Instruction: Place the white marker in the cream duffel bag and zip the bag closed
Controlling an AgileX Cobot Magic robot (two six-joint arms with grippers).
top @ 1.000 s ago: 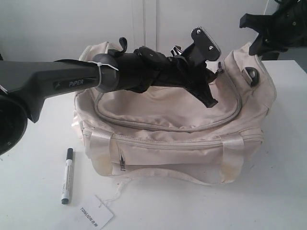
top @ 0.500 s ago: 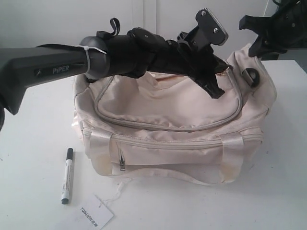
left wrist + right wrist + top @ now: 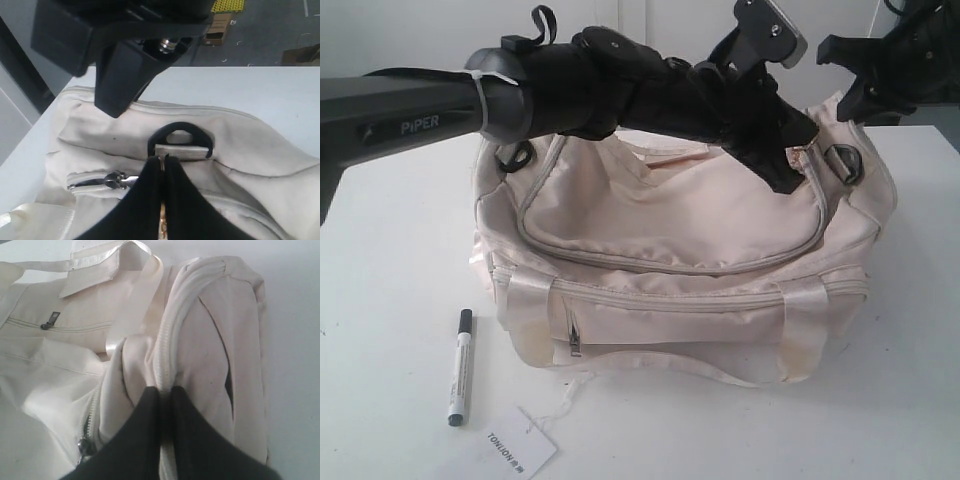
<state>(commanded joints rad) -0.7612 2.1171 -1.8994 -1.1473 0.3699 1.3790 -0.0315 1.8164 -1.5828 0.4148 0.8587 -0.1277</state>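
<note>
Item, white marker point(image 3: 460, 367): lay flat on the white table point(image 3: 390, 260), outside the bag, at about 8 o'clock from it in the exterior view, apart from its front edge.
Marker, long axis: ran nearly along the 12-to-6 line of that view, tipped slightly toward 1 o'clock.
Marker, pointing: black cap toward 12 o'clock, dark end toward 6 o'clock, print along the barrel too small to read.
Item, cream duffel bag point(image 3: 670, 220): stood at the middle of the table, front pocket and its zip pull point(image 3: 575, 340) facing the camera, satin straps draped down the front.
Bag, top flap: curved zip seam visible along its front; whether the flap was open at the back could not be told.
Item, paper tag point(image 3: 520, 443): printed "TONLION", lay at about 4 o'clock from the marker's dark end, just beside it, not touching.
Left gripper point(image 3: 162, 159): reached across over the bag to its 3 o'clock end; fingers clenched together on the bag's zip edge, just beside a black ring point(image 3: 202, 132), with a silver zip pull point(image 3: 107, 180) lying near.
Right gripper point(image 3: 162, 390): fingers pinched tight on the ridged zip seam at the bag's end.
Marker, contact: touched by neither gripper.
</note>
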